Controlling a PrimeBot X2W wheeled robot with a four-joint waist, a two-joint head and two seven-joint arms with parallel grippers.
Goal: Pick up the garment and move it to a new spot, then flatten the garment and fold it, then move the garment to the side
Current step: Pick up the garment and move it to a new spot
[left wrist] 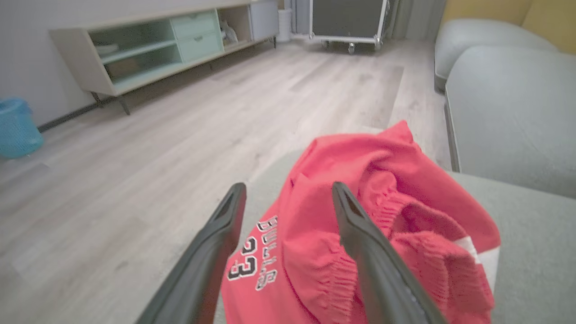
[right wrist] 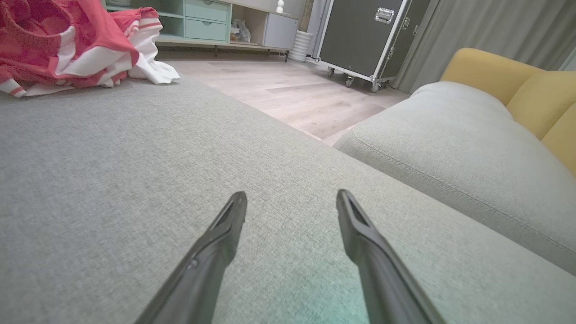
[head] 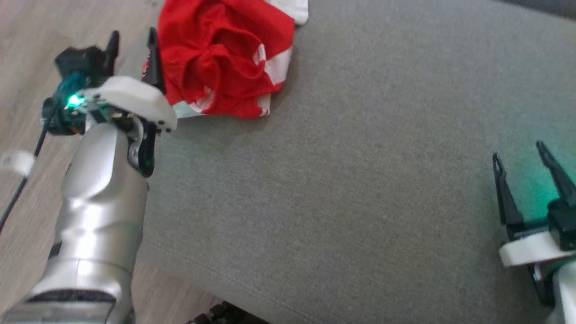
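Observation:
The garment [head: 225, 63] is a crumpled red jersey with white trim, lying at the far left corner of the grey cushion [head: 360, 180]. My left gripper [head: 132, 38] is open at the garment's left edge, one finger beside the cloth and the other over the floor side. In the left wrist view the garment [left wrist: 360, 225], with black and white lettering, lies under and between the open fingers of my left gripper [left wrist: 288, 191]; nothing is held. My right gripper [head: 517, 155] stands open over bare cushion at the lower right, far from the garment [right wrist: 67, 45]. Between the fingers of my right gripper [right wrist: 291, 198] there is only cushion.
Wooden floor [head: 27, 40] runs along the cushion's left edge. A low cabinet [left wrist: 157, 49] and a blue bin [left wrist: 18, 128] stand against the wall, a black wheeled case [right wrist: 364, 40] farther back. Another grey seat [right wrist: 450, 148] with yellow backrests [right wrist: 531, 90] lies to the right.

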